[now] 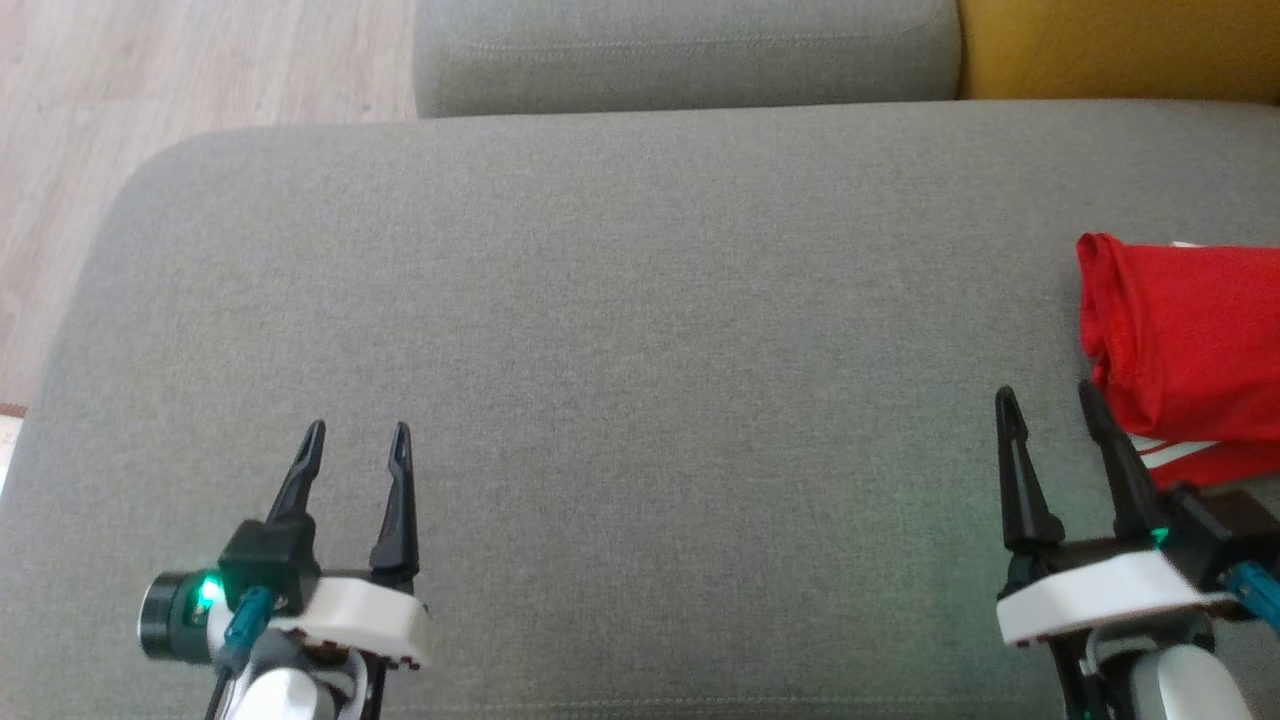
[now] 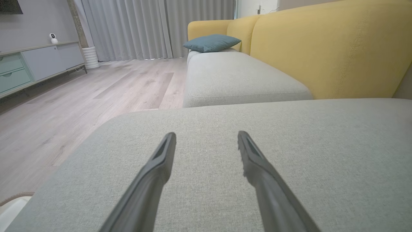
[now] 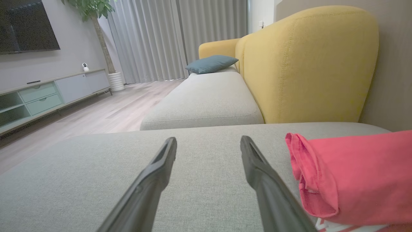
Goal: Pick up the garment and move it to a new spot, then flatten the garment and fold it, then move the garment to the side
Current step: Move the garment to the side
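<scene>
Garment [image 1: 1190,340]: a red piece with white stripes along its near side, folded into a flat bundle. It lies at the right edge of the grey seat cushion [image 1: 640,300] and runs out of the head view there. The right gripper [image 1: 1046,390] hovers at the cushion's near right corner, just beside the bundle's left fold, with its fingers apart and nothing between them. The left gripper [image 1: 360,428] sits near the cushion's near left corner, well apart from the garment, fingers likewise spread and empty. A yellow backrest [image 3: 305,64] rises beyond the far edge, and a teal pillow [image 3: 210,63] lies on the next seat.
</scene>
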`<state>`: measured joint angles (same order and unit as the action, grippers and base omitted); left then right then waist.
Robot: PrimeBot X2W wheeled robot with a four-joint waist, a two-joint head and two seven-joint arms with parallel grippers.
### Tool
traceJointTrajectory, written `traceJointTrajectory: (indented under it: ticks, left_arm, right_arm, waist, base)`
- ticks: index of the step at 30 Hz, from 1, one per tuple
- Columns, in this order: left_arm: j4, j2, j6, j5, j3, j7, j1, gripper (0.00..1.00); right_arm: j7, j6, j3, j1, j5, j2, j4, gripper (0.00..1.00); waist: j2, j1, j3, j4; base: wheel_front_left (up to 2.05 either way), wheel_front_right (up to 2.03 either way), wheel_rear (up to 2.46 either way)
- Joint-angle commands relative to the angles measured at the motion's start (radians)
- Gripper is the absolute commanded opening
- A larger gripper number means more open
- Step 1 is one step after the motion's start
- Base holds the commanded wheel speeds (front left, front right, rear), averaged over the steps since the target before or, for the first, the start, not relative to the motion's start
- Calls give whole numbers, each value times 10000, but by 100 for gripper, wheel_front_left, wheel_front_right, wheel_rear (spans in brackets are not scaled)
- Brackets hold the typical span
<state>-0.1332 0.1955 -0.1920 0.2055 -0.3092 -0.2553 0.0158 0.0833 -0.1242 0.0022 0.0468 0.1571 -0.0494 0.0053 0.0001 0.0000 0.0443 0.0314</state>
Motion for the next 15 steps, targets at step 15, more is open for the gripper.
traceJointTrajectory:
  ticks: [15]
  left_arm:
    - [301, 406, -80, -21, 186, 167, 169, 100]
  right_arm:
    - [-93, -65, 150, 167, 212, -11, -430, 100]
  waist:
    - [-1, 0, -218, 6]
  base:
    - [0, 0, 0]
